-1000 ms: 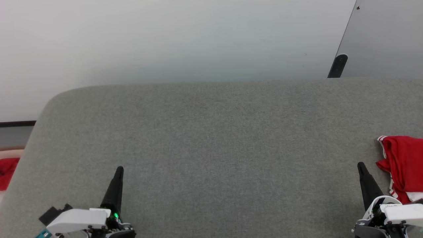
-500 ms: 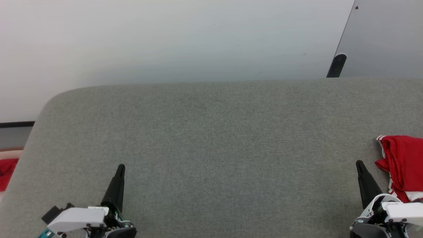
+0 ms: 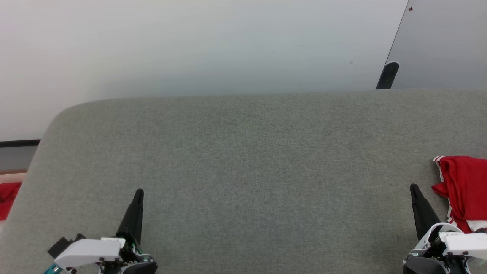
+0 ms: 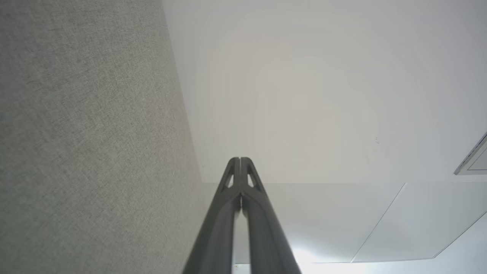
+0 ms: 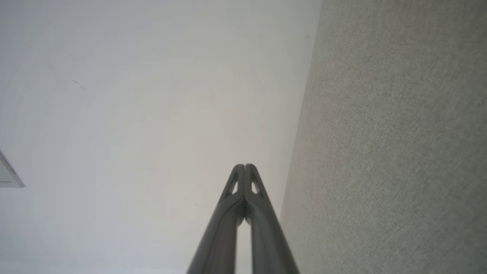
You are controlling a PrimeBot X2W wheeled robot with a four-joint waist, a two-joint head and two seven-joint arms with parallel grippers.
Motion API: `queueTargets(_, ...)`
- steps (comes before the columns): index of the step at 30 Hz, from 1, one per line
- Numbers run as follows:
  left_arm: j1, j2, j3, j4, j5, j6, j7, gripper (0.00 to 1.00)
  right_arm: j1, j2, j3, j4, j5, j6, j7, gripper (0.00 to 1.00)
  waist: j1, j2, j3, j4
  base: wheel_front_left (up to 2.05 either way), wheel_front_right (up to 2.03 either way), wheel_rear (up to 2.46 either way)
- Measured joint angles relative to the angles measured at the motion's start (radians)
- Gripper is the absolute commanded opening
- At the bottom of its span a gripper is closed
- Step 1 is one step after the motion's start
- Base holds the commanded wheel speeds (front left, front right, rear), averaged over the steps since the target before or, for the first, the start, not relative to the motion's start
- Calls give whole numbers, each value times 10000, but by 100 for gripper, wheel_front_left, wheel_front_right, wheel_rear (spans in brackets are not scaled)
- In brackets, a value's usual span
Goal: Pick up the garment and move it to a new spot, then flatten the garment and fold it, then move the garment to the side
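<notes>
Red cloth (image 3: 7, 199), far left, beyond the table's edge: plain, not your item.
Left gripper (image 3: 139, 193), near left: jaws pressed together, holding nothing.
Table (image 3: 243, 160): grey fabric top.
Right gripper (image 3: 413, 188), near right: jaws together, empty.
Garment (image 3: 466, 182), right edge, just beside your right gripper: folded red jersey with striped trim. Expect it to be light, soft and limp, probably slippery. Pinch a raised fold or the striped hem.

The garment (image 3: 466, 186) lies at the bench's (image 3: 243, 152) right edge, right hand (image 3: 413, 188) just beside; left hand (image 3: 139, 192) over its front-left.
</notes>
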Motion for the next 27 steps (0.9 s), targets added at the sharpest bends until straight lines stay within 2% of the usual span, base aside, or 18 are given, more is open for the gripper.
queueTargets(27,-2,-6,12,0,0,0,2,0,0,0,0,0,0,0,0,0,0,0,0,0,0,0,0)
